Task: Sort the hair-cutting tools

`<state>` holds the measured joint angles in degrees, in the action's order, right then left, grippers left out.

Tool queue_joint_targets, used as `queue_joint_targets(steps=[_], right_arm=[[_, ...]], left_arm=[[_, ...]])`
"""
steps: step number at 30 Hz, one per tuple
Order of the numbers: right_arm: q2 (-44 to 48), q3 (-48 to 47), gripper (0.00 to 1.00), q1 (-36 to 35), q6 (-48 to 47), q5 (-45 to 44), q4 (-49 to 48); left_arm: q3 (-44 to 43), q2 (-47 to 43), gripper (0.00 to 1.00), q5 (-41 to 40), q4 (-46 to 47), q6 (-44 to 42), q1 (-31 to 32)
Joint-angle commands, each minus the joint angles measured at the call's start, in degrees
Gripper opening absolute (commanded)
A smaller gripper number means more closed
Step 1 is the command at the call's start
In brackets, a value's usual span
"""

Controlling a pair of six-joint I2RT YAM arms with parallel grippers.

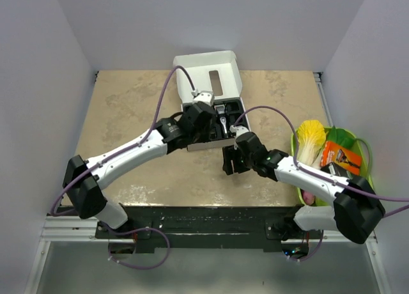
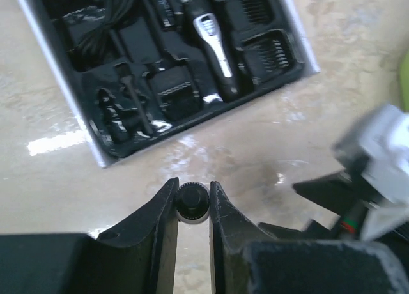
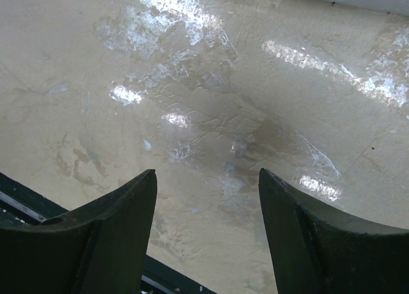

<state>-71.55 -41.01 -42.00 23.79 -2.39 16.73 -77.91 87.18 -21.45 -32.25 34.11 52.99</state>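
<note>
The hair-cutting tools lie in a black moulded tray inside a white box. A black-and-silver clipper, comb guards and a coiled cord sit in its pockets. My left gripper is shut on a tiny round bit, black with a toothed rim, just off the tray's near edge above the table. From above, the left gripper sits at the box's front edge. My right gripper is open over bare table, and in the top view this right gripper is just in front of the box's front edge, near its right corner.
The box's white lid stands open at the back. A green basket at the right edge holds a yellow toy cabbage and an orange packet. The right arm shows blurred beside my left fingers. A dark table edge lies below the right gripper.
</note>
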Motion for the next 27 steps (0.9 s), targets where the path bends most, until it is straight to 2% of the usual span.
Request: queue_joint_targets(steps=[1,11,15,18,27], right_arm=[[-0.35,-2.84,0.68,-0.19,-1.29,-1.12,-1.88],[-1.49,-3.19,0.68,-0.10,-2.17,-1.47,-2.58],[-2.19,-2.84,0.68,-0.19,-2.43,-0.86,-3.63],[-2.89,-2.23,0.68,-0.19,-2.35,0.46,-4.95],[-5.71,-1.70,0.68,-0.19,-2.43,3.35,-8.55]], left_arm=[[-5.48,3.87,0.12,6.77,-8.26,-3.25,-6.13],[-17.88,19.33,0.12,19.06,-14.24,-7.12,-14.67],[-23.06,24.17,0.12,20.22,-17.66,-7.21,-16.86],[-24.31,27.25,0.13,21.19,-19.08,-6.51,-18.18],[-22.91,28.14,0.15,22.51,-21.27,-3.26,-20.91]])
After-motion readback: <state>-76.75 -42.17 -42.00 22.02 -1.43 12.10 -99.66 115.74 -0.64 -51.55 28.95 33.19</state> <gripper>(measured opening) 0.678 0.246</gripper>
